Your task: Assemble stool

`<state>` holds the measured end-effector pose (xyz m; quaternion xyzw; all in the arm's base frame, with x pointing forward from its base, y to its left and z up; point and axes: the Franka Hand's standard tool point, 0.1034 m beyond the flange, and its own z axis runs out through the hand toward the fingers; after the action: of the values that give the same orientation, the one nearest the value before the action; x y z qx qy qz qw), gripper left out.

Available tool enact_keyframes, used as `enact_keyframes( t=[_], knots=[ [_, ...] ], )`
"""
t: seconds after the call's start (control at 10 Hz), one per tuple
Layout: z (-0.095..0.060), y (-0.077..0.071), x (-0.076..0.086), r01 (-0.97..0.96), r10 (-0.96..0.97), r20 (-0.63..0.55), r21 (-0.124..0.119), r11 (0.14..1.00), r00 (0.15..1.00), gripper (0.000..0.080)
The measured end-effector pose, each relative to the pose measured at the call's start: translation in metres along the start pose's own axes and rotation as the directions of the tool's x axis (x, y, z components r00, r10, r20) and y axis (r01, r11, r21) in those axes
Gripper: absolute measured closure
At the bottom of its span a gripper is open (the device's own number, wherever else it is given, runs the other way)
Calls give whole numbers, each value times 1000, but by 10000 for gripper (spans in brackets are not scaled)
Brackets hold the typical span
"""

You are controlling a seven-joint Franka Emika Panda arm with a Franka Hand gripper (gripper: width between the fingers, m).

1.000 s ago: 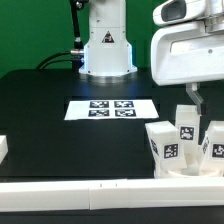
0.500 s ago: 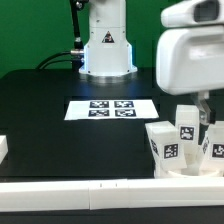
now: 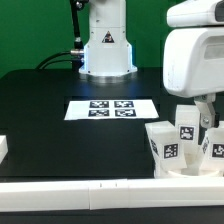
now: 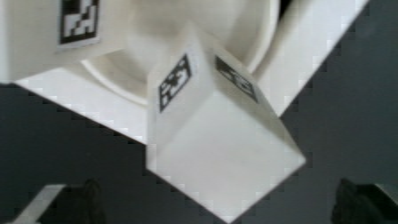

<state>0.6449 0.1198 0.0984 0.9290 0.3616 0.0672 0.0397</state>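
Three white stool legs with tags stand grouped at the exterior view's lower right: one (image 3: 164, 145), one (image 3: 186, 124) and one (image 3: 213, 146). The round seat (image 3: 190, 170) lies beneath them. My gripper (image 3: 206, 112) hangs right above the rightmost legs, its large white hand covering what is behind. In the wrist view a leg (image 4: 210, 135) points its corner between my two dark fingertips (image 4: 80, 200), which stand wide apart at each side without touching it. My gripper (image 4: 221, 198) is open and empty. The seat's curved rim (image 4: 107, 78) and another tagged leg (image 4: 63, 30) show beyond.
The marker board (image 3: 112, 108) lies mid-table in front of the robot base (image 3: 106, 45). A long white border bar (image 3: 90, 190) runs along the front edge. A small white block (image 3: 3, 148) sits at the exterior view's left edge.
The hand has come down and a little to the exterior view's right, closer over the legs. The stool parts have not moved.
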Motion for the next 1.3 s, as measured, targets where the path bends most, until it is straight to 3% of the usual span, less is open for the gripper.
enact_keyframes(
  t=[0.4,0.7,1.0,1.3],
  knots=[
    [6,-9,9,363,-360,63,-28,931,931,151],
    [0,-1,12,486,-481,88,-51,873,873,151],
    [-12,-4,16,503,-498,91,-52,863,863,151],
    [2,-13,3,483,-478,97,-37,875,873,151]
  ],
)
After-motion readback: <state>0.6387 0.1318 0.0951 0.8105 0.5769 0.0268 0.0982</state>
